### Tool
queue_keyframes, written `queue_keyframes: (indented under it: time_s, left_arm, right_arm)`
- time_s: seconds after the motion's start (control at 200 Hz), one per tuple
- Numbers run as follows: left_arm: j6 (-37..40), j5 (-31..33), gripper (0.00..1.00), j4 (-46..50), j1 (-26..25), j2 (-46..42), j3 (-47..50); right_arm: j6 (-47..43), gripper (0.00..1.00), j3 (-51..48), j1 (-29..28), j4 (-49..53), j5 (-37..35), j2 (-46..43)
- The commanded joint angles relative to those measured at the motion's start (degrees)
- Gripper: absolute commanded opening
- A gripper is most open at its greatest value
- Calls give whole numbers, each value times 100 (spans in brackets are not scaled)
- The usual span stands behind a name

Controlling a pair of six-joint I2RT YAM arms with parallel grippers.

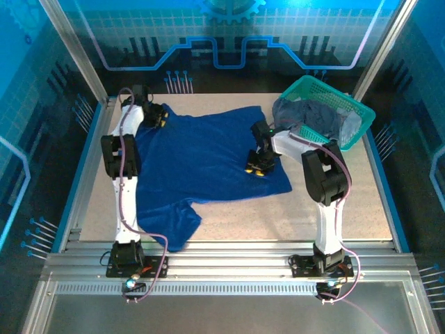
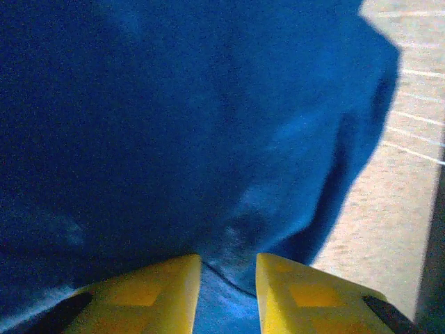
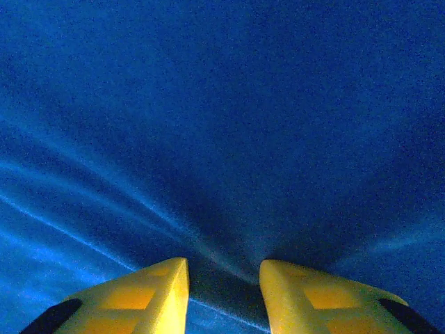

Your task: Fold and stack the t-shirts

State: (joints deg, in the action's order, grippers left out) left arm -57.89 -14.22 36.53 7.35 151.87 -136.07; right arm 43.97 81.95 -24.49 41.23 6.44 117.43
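A royal blue t-shirt (image 1: 201,156) lies spread over the table's middle, with a sleeve hanging toward the near edge. My left gripper (image 1: 158,117) is at the shirt's far left corner. In the left wrist view its yellow fingers (image 2: 160,292) are parted around a fold of the blue cloth (image 2: 174,125), the gripper (image 2: 228,268) partly open. My right gripper (image 1: 259,167) sits on the shirt's right side. In the right wrist view, creases in the cloth (image 3: 222,125) run into the gap of the gripper (image 3: 224,271), which is partly open. Duller grey-blue t-shirts (image 1: 313,115) are heaped in the basket.
A teal mesh basket (image 1: 306,83) stands at the far right corner of the table, close behind my right arm. Bare beige tabletop (image 1: 278,216) shows in front of the shirt and to its right. Metal rails run along the near edge (image 1: 222,268).
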Motion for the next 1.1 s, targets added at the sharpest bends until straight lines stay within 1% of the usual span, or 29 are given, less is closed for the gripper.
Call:
queue_keyframes:
  time_s: [0.0,0.08,0.155,0.235,0.32,0.375,0.42,0.465,0.495,0.505,0.515,0.52,0.545,0.58,0.635,0.675,0.73,0.81,0.875,0.9,0.935,1.025,1.055,1.095]
  left_arm:
    - [-29,-378,31,-219,-202,599,-471]
    - [-215,-529,32,-506,-243,1021,-1083]
    - [-565,-765,36,-869,-252,1479,-1727]
    - [-817,-830,42,-1434,-250,1686,-1924]
    - [-659,-794,49,-1672,-235,1496,-1955]
    - [-250,-599,53,-1270,-235,1076,-1970]
    - [141,-307,56,-827,-242,448,-1733]
    - [462,7,59,-889,-288,-471,-841]
    - [558,278,68,-1118,-319,-1169,42]
    - [568,314,71,-1220,-332,-1553,337]
    - [575,440,75,-1305,-338,-1655,646]
    - [571,440,76,-1341,-343,-1912,794]
    - [576,573,79,-1446,-342,-2412,1422]
    - [599,767,79,-1111,-319,-2998,1972]
    - [711,966,79,-201,-290,-3715,2595]
    - [852,1021,78,227,-302,-4327,3227]
    - [834,1103,73,714,-320,-5192,4351]
    - [584,1092,65,1504,-337,-6412,6054]
    - [301,1294,61,2193,-477,-7358,7266]
    - [112,1352,59,2360,-568,-7713,7744]
    - [-113,1264,56,2418,-640,-8205,8413]
    - [-678,959,48,2620,-700,-9195,9603]
    - [-793,909,46,2675,-694,-9424,9834]
    - [-900,1001,44,2808,-687,-9642,9995]
  right_arm:
    - [601,37,-444,-299,306,17,124]
    - [891,37,-401,-253,134,39,160]
    - [1063,37,-152,-135,97,104,334]
    - [1206,38,195,26,76,227,587]
    - [1161,39,485,137,-77,358,663]
    - [888,41,723,155,-2,192,557]
    - [619,43,910,141,158,-68,396]
    - [405,45,963,153,233,-264,174]
    - [298,46,945,165,245,-341,-1]
    - [262,46,930,164,251,-377,-69]
    - [233,47,909,175,253,-397,-130]
    - [221,47,892,178,258,-406,-157]
    - [162,49,824,188,262,-454,-342]
    - [111,52,678,204,271,-502,-572]
    - [85,55,384,230,291,-520,-970]
    - [99,56,123,240,299,-516,-1247]
    - [139,57,-314,243,282,-483,-1647]
    - [189,56,-961,247,263,-378,-2187]
    - [137,55,-1372,231,275,-279,-2571]
    - [102,54,-1487,221,301,-231,-2686]
    - [13,54,-1617,215,323,-136,-2826]
    - [-269,54,-1845,162,386,176,-3026]
    - [-364,54,-1925,140,381,256,-3102]
    - [-471,54,-2045,121,357,385,-3189]
